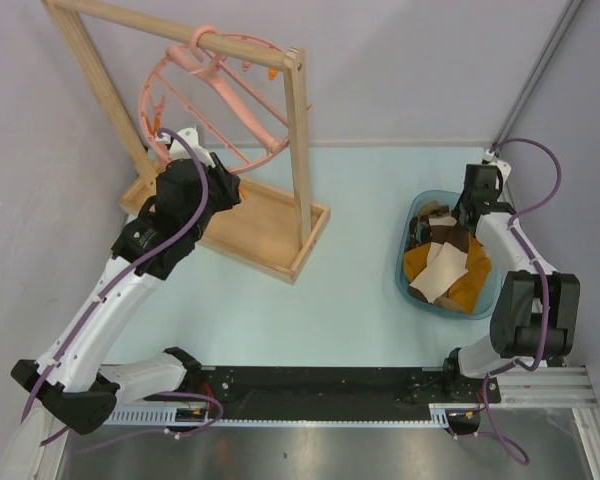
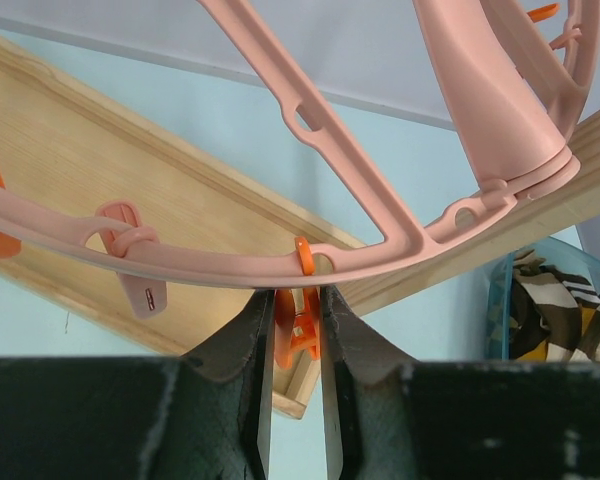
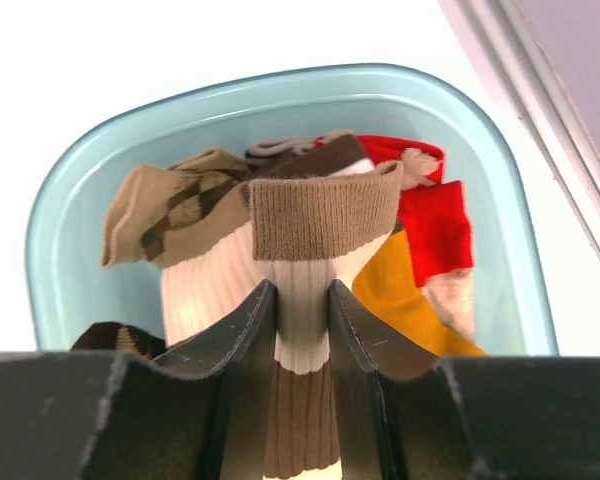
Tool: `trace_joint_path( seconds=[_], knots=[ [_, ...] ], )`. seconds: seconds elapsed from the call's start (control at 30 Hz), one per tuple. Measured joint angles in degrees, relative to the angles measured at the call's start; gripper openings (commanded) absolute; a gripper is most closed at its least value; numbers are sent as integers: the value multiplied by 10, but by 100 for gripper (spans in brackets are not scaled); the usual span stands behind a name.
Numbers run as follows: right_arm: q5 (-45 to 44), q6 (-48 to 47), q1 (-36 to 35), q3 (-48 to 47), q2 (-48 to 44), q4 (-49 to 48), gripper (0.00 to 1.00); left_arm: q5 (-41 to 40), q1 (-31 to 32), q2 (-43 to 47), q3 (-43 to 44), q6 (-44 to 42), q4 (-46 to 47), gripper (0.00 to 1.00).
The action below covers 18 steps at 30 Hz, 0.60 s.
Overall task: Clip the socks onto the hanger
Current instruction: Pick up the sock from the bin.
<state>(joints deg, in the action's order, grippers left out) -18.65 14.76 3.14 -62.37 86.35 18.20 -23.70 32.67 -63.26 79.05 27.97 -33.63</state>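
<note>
On the left, pinching an orange clip point(image 2: 298, 335) under the hanger point(image 2: 380, 250) rim with the left claw point(image 1: 223, 187), nearly closed on it. On the right, closing the right claw on a cream-and-brown sock point(image 3: 320, 215), above the other socks point(image 1: 450, 275) in the tub point(image 3: 70, 190) on the table point(image 1: 360, 290). Likely fetching a sock. Next: carry it across, feed the cuff into the clip, release.

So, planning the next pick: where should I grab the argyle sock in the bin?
Take the argyle sock by its loose end beside the blue bin's wall, coming from above. That end lies uncovered atop the pile; its other part runs behind the cream-and-brown sock the right gripper is closing on, so probably lift that one clear first.
</note>
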Motion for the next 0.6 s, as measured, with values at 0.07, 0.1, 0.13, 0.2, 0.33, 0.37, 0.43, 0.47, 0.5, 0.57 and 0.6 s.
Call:
trace_joint_path(
  seconds=[0.07,0.1,0.13,0.2,0.33,0.37,0.43,0.47,0.5,0.57,0.6],
  knots=[
    [-2,1,5,1,-1,1,25,2,0,0,0,0,0,14],
    [-3,1,8,3,0,1,22,3,0,0,0,0,0,15],
    [-4,1,10,6,0,2,20,4,0,0,0,0,0,15],
    [-5,2,14,18,-1,1,13,4,0,0,0,0,1,15],
    [-2,0,15,39,-13,5,5,5,0,1,-1,0,1,14],
    [1,-2,12,44,-23,5,3,5,0,1,-2,0,2,15],
    [10,-10,2,50,-53,7,0,7,0,1,-4,0,5,14],
    [16,-16,-7,52,-74,8,0,10,0,1,-4,0,7,15],
    [24,-21,-21,54,-98,8,0,12,0,1,-5,0,9,14],
    [45,-36,-56,54,-146,0,0,17,0,1,-6,0,13,13],
    [51,-44,-82,54,-169,-6,0,19,0,1,-6,0,14,13]
  ],
)
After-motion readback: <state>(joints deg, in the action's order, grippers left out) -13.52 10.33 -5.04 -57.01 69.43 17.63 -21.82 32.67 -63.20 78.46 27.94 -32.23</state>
